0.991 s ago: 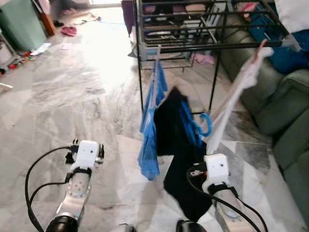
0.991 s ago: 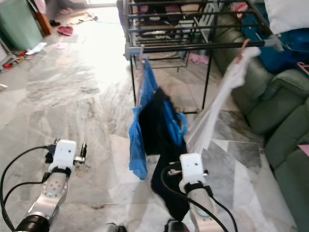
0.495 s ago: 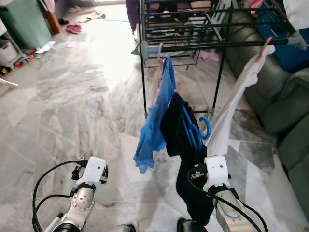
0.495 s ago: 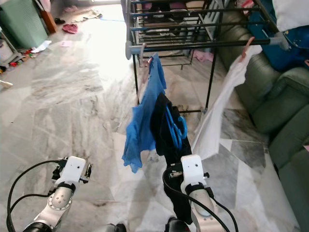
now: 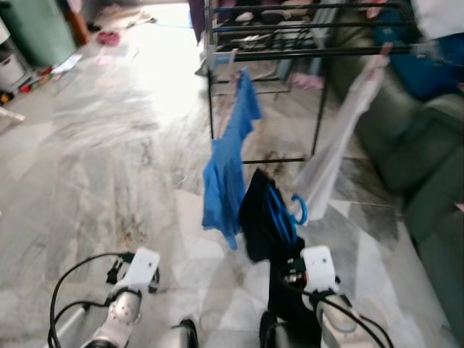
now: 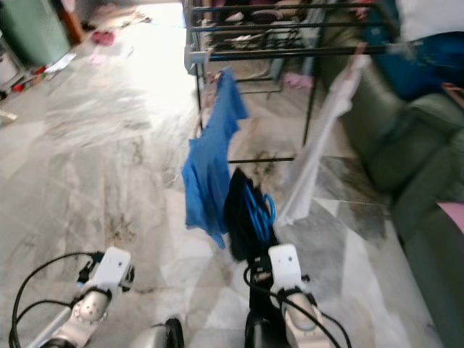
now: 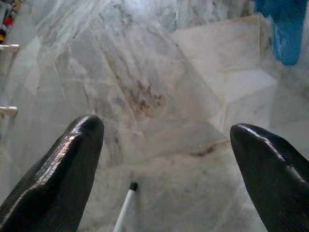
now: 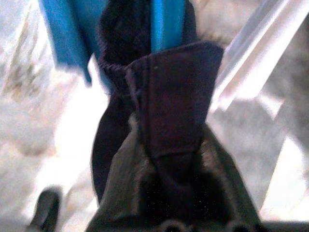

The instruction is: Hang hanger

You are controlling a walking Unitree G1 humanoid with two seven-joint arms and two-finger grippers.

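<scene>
At twelve o'clock from the robot stands a black metal drying rack on a grey-veined marble floor. From the rack's front rail a blue shirt hangs on its left part, and a white garment hangs at about one o'clock from the rail's right end. A dark green sofa runs along the two to three o'clock side, with a blue bundle on its back.

Below the rack, at about one o'clock and near the robot, the right gripper is clenched on a dark navy garment that is draped over a blue plastic hanger; the hanger's hook curls out to the right of the cloth, just beside the lower edge of the white garment. The hanger is held low, well below the rail and apart from it. In the right wrist view the dark cloth bunches between the fingers, with the blue hanger rising out of its top.

The left gripper hovers low at about ten o'clock over bare marble, its two black fingers spread wide and released, holding nothing. A thin white stick with a black tip lies on the floor between them. Pink slippers lie far off at eleven o'clock beside a green cabinet.
</scene>
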